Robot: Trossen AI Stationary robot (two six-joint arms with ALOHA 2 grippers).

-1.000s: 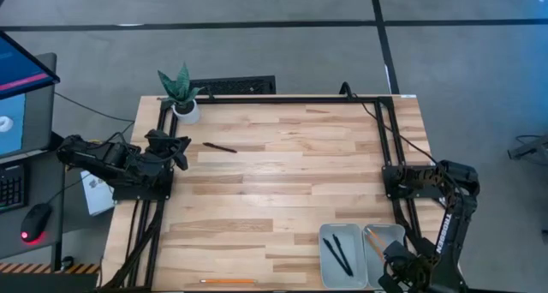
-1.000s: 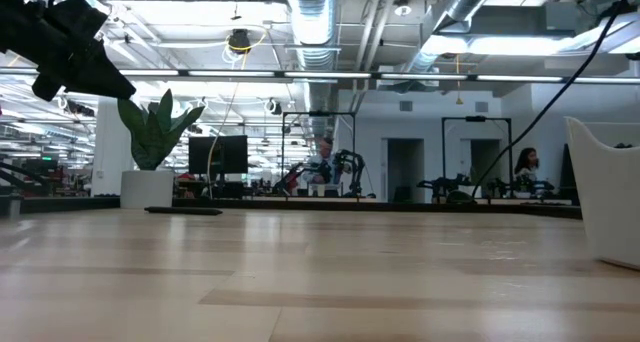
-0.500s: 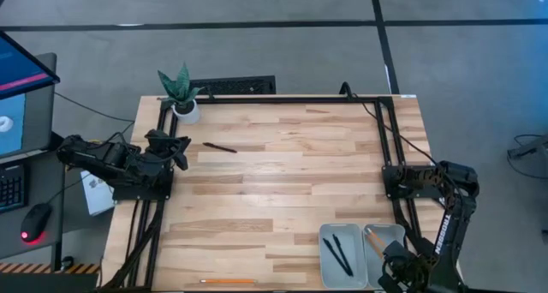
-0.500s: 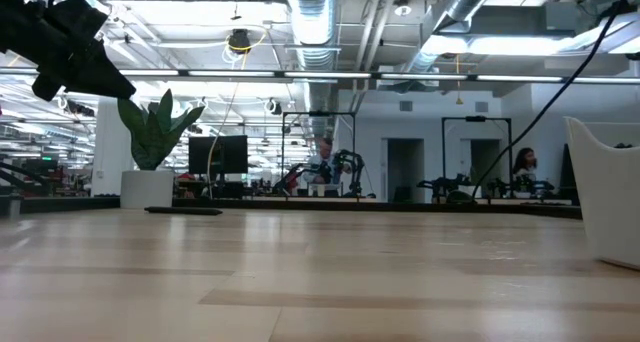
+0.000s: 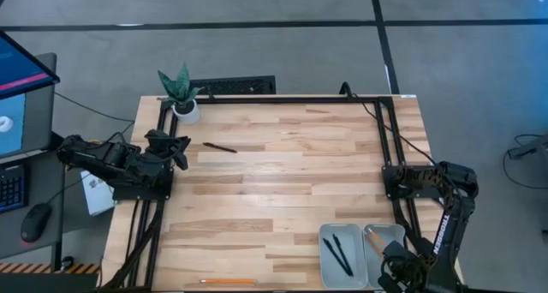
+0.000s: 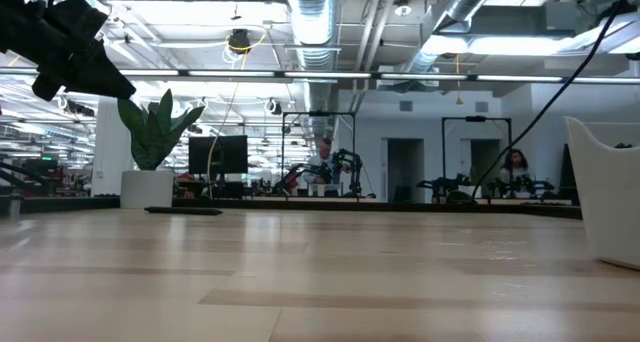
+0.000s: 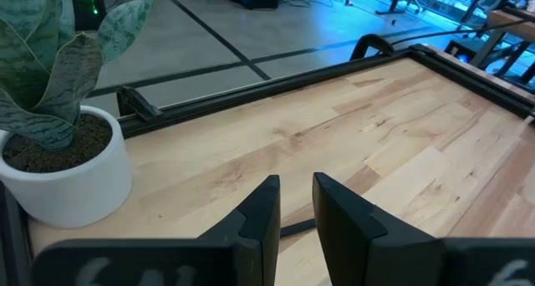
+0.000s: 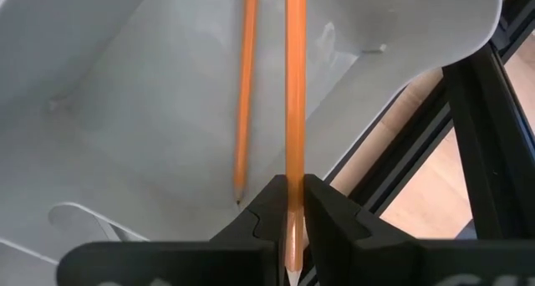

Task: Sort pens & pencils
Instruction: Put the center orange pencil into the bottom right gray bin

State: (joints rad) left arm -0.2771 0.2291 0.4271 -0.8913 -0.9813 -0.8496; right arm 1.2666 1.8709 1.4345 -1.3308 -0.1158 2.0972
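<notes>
- So far: two pens binned in left tray; one pencil lying in right tray.
- Right gripper pinching another pencil over that tray, not released.
- Left: loose pen and pencil on counter; left gripper near-closed, empty.

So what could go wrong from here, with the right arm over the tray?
The right gripper is shut on a pencil above the right tray, where another pencil already lies; a tilted release could send it over the rim. One pen by the left gripper and a pencil at the table's near edge remain; that one might roll off.
</notes>
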